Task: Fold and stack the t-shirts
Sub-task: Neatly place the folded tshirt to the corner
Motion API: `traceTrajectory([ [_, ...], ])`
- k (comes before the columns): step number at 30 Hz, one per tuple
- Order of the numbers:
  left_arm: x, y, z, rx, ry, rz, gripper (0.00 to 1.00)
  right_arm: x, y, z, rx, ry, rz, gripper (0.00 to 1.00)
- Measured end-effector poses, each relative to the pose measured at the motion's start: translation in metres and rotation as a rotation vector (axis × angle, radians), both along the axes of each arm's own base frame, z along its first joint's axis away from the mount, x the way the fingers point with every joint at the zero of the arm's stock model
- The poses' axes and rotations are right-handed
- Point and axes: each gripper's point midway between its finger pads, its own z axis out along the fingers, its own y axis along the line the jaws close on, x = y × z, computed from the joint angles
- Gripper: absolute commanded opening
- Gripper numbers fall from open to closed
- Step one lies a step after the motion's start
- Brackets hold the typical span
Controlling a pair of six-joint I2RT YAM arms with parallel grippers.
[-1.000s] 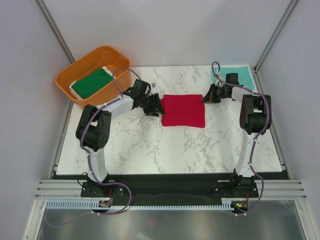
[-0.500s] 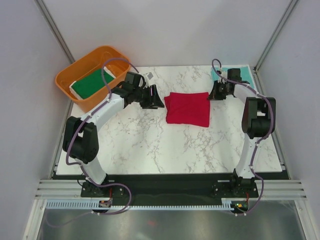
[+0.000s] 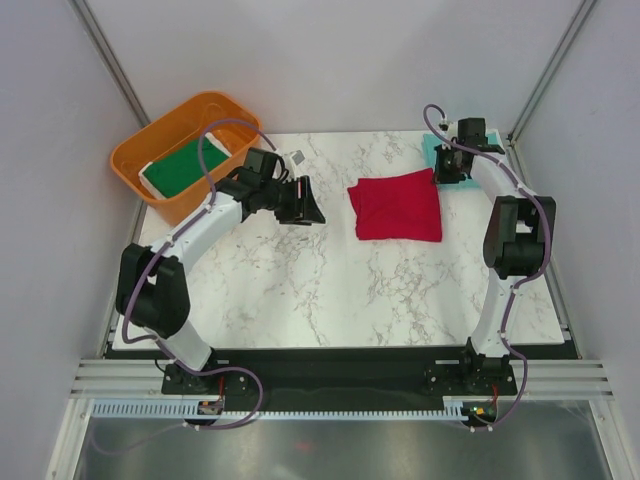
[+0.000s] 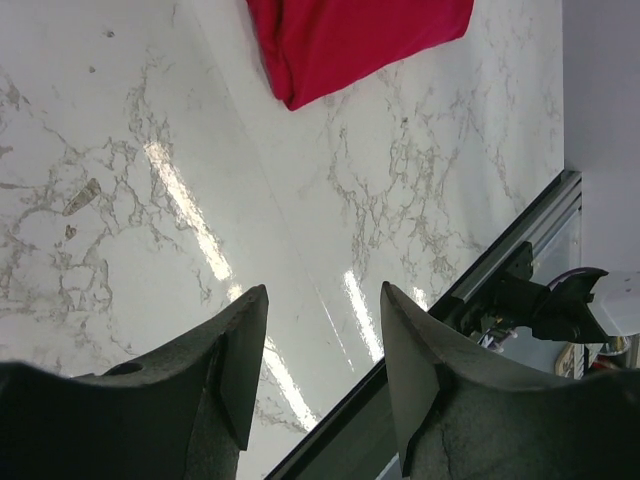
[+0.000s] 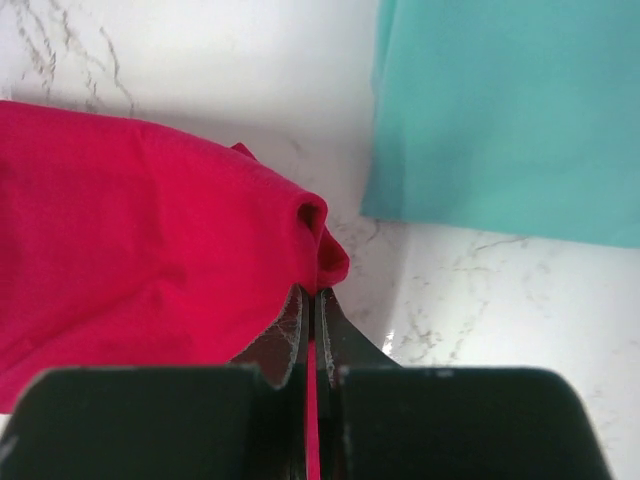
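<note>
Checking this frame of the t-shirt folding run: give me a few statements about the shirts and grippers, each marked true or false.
1. The right gripper is shut on a corner of the red t-shirt. True.
2. The left gripper is holding the red t-shirt. False: its jaws are open over the bare marble table, apart from the shirt.
3. The dark green t-shirt lies inside the orange tub. True.
4. The red t-shirt is stacked on the teal t-shirt. False: it lies on the table beside the teal one, and the right wrist view shows marble between them.
</note>
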Motion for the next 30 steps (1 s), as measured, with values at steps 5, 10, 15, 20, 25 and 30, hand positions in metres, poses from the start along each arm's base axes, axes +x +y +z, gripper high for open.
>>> traceTrajectory([
  [5,-0.005,0.002,0.006,-0.003,-0.024,-0.011,0.57,0.013,-0.014,0.025,-0.079,-0.048,-0.016,0.00],
  [10,-0.010,0.002,0.002,-0.004,-0.009,-0.029,0.57,0.028,-0.024,0.053,-0.143,-0.112,-0.036,0.00],
  [15,-0.012,0.000,0.003,-0.014,-0.007,-0.043,0.57,0.031,-0.037,0.056,-0.206,-0.124,-0.071,0.00],
  [20,-0.015,-0.003,0.004,-0.024,-0.003,-0.058,0.57,0.039,-0.048,0.073,-0.253,-0.165,-0.112,0.00],
  [25,-0.018,-0.006,0.004,-0.027,-0.001,-0.071,0.57,0.051,-0.059,0.095,-0.304,-0.230,-0.149,0.00],
  [30,-0.024,-0.012,0.005,-0.039,0.006,-0.096,0.57,0.056,-0.067,0.110,-0.332,-0.264,-0.178,0.00],
])
